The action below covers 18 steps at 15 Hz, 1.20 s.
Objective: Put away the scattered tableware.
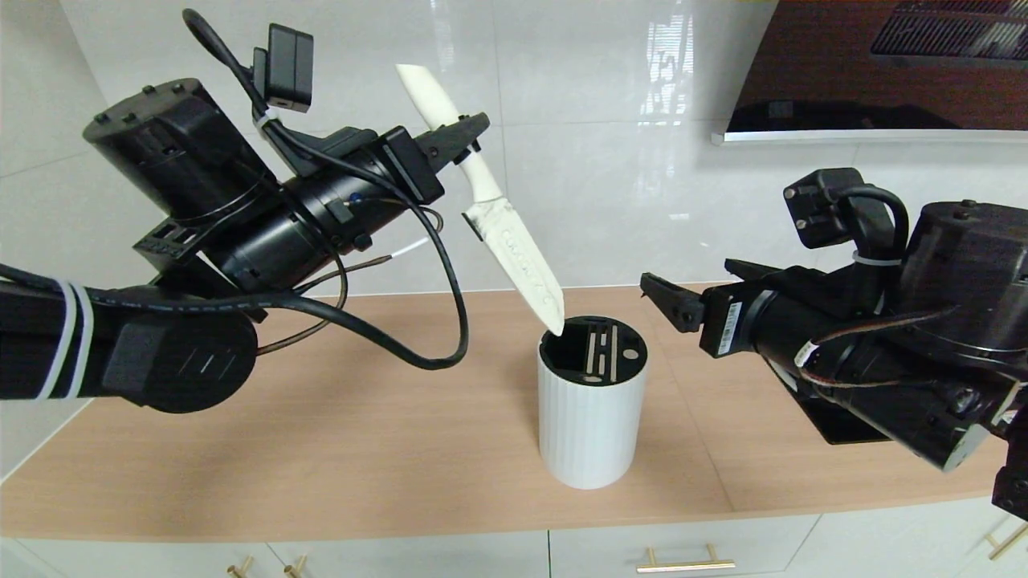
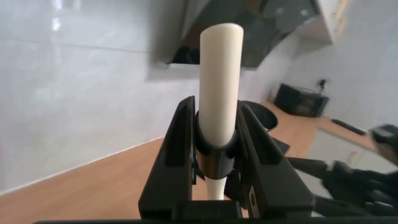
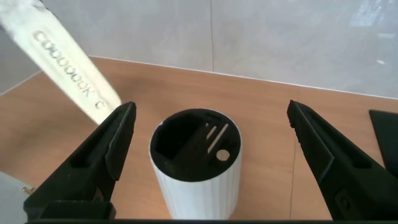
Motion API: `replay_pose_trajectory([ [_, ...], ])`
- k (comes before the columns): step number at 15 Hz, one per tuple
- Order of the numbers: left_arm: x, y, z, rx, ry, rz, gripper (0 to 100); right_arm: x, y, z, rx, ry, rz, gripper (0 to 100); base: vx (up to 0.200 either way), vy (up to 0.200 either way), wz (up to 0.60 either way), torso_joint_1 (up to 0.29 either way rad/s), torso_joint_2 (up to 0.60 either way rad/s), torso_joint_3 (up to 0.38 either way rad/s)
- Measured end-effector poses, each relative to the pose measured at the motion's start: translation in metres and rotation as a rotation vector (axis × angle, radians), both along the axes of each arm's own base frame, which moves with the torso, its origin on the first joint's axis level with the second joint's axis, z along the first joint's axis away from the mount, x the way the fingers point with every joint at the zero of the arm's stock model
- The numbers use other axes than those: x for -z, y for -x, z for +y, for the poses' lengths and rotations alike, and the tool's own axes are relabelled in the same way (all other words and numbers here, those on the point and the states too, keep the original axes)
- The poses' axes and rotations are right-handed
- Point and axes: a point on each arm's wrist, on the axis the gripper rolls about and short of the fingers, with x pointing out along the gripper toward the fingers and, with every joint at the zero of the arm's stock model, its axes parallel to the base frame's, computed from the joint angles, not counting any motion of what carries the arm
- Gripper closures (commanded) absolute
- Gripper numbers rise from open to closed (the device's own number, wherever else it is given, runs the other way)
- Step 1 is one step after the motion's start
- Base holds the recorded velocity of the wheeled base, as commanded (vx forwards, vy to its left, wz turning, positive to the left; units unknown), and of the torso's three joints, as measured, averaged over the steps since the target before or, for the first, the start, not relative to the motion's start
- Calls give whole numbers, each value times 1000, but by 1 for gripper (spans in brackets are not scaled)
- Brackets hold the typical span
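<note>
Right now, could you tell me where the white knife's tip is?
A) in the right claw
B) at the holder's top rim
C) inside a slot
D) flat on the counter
B: the left claw holds the knife tilted, tip at the rim of the white holder.

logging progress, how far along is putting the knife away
Done: the knife is off the counter, clamped by its handle in the left end effector. In hand: its tip hangs at the rim of the white holder, not yet inside. Left: lower it in and release. The right end effector is open beside the holder.
</note>
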Motion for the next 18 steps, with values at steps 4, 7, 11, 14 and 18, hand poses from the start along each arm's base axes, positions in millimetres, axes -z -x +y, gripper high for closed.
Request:
replay_pose_trajectory([
  [4, -2, -12, -9, -34, -71, -170, 100, 3, -2, 2, 1, 7, 9, 0, 0, 0, 0, 0, 0, 0],
  [7, 13, -30, -21, -41, -115, -209, 100, 4, -3, 3, 1, 9, 11, 0, 0, 0, 0, 0, 0, 0],
  [11, 26, -36, -32, -19, -142, -177, 100, 5, -4, 3, 3, 11, 15, 0, 0, 0, 0, 0, 0, 0],
  [14, 37, -36, -39, -15, -198, -165, 100, 7, -4, 3, 3, 14, 19, 0, 0, 0, 0, 0, 0, 0],
  [18, 52, -37, -50, 3, -243, -148, 100, 9, -5, 4, 5, 19, 24, 0, 0, 0, 0, 0, 0, 0],
])
